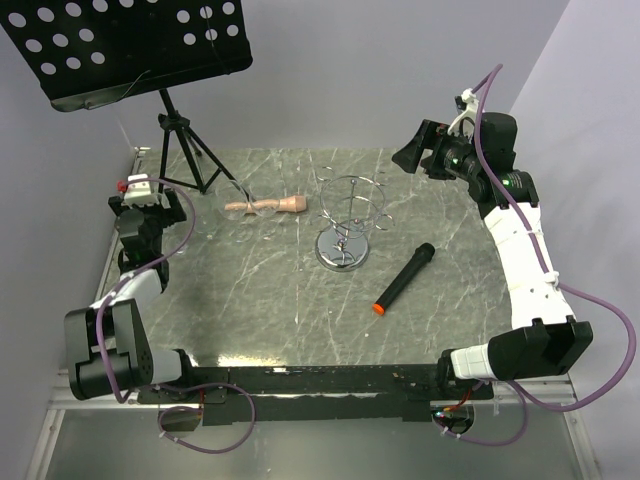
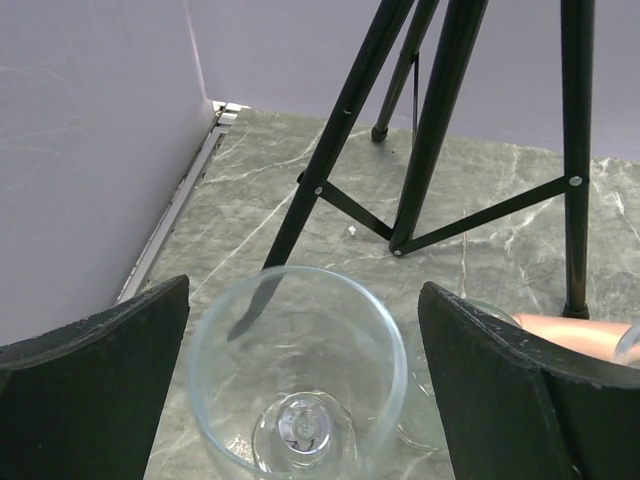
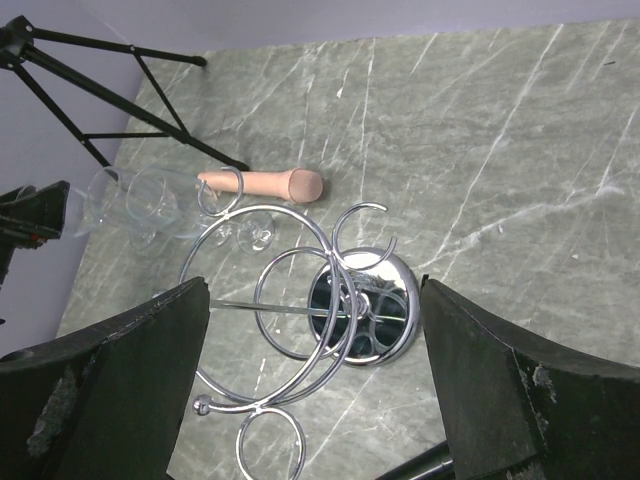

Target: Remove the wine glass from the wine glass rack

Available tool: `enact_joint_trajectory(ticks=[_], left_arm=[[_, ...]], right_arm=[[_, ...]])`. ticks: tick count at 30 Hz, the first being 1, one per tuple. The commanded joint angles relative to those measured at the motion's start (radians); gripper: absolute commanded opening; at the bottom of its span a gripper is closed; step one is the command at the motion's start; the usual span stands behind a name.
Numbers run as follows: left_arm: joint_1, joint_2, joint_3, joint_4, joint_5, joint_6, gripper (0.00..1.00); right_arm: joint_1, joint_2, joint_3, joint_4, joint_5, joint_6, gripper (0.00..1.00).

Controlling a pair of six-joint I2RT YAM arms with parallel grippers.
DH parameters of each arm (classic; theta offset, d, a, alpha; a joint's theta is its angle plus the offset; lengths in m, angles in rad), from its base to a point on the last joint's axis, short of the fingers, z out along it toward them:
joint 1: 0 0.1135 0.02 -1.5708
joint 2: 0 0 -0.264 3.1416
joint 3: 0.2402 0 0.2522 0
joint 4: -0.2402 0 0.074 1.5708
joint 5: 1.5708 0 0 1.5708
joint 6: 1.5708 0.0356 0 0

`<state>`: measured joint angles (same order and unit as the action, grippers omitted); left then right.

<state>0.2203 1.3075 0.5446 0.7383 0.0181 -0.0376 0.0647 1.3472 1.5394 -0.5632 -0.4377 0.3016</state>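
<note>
A clear wine glass (image 2: 297, 370) stands on the marble table, off the rack, between my left gripper's (image 2: 305, 300) open fingers. There is a gap on each side and neither pad touches it. In the top view the left gripper (image 1: 175, 208) is at the table's left side, by the tripod. The wine glass rack (image 1: 345, 225), chrome with a round disc base, stands mid-table, and its wire arms (image 3: 290, 300) show no glass. My right gripper (image 1: 412, 156) hovers open above and right of the rack (image 3: 372, 305), holding nothing.
A second clear glass (image 3: 168, 200) stands right beside the first (image 3: 112, 203). A pinkish microphone lies to the right of them. A black microphone (image 1: 404, 277) with an orange end lies right of the rack. The black music stand's tripod (image 1: 185, 150) stands at the back left, near the wall.
</note>
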Motion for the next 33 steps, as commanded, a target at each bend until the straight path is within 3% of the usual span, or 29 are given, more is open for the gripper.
enact_joint_trajectory(ticks=[1,9,17,22,26,30,33], left_arm=[[0.005,-0.054,0.028,0.018,0.013,-0.005,1.0],[0.004,-0.204,0.015,-0.143,0.011,-0.018,1.0],[0.005,-0.346,0.083,-0.413,-0.044,-0.042,1.0],[-0.009,-0.378,0.143,-0.54,-0.027,-0.061,1.0],[-0.018,-0.378,0.208,-0.649,0.014,-0.055,1.0],[-0.019,-0.347,0.303,-0.79,0.109,-0.036,1.0],[-0.018,-0.303,0.383,-0.927,0.169,-0.031,1.0]], right_arm=[[-0.006,-0.016,0.044,0.022,-0.009,-0.002,0.92],[-0.008,-0.011,0.03,0.039,-0.018,-0.005,0.93],[-0.019,-0.011,-0.005,0.062,0.037,-0.051,1.0],[-0.034,-0.051,-0.108,0.028,0.193,-0.206,1.0],[-0.052,-0.028,-0.131,-0.156,0.307,-0.458,1.0],[-0.094,-0.042,-0.205,-0.233,0.298,-0.464,1.0],[-0.092,-0.002,-0.19,-0.283,0.518,-0.327,1.0]])
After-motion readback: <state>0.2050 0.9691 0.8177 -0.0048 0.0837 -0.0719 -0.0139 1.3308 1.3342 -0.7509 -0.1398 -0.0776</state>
